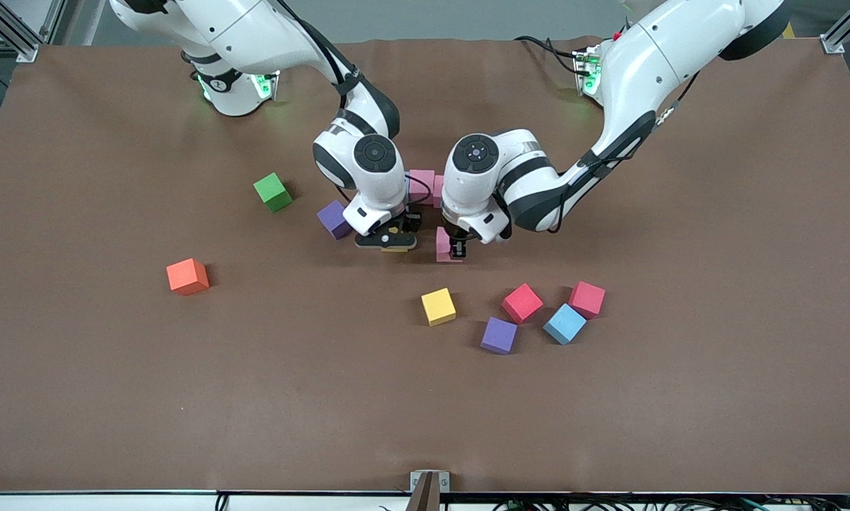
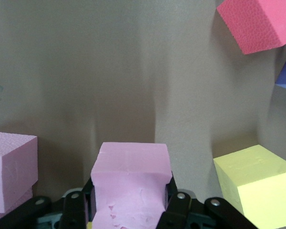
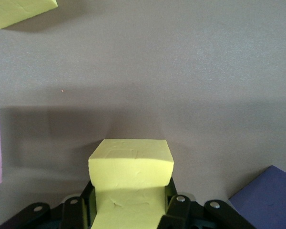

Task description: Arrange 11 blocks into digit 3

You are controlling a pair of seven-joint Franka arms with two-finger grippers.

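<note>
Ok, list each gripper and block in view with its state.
left gripper: shut on pink block, low at the table.
right gripper: shut on yellow block, low at the table.
Loose yellow block: resting free.
Red block: free.
Green block: free, apart.

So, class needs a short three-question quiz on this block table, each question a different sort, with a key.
1. True or false: the left gripper is shut on a yellow block.
2. What colour is the block in the right gripper?
3. Which cube lies nearer the front camera: (a) green cube, (b) orange cube?

Key: 1 false, it grips a pink block; 2 yellow, the yellow block; 3 b.
</note>
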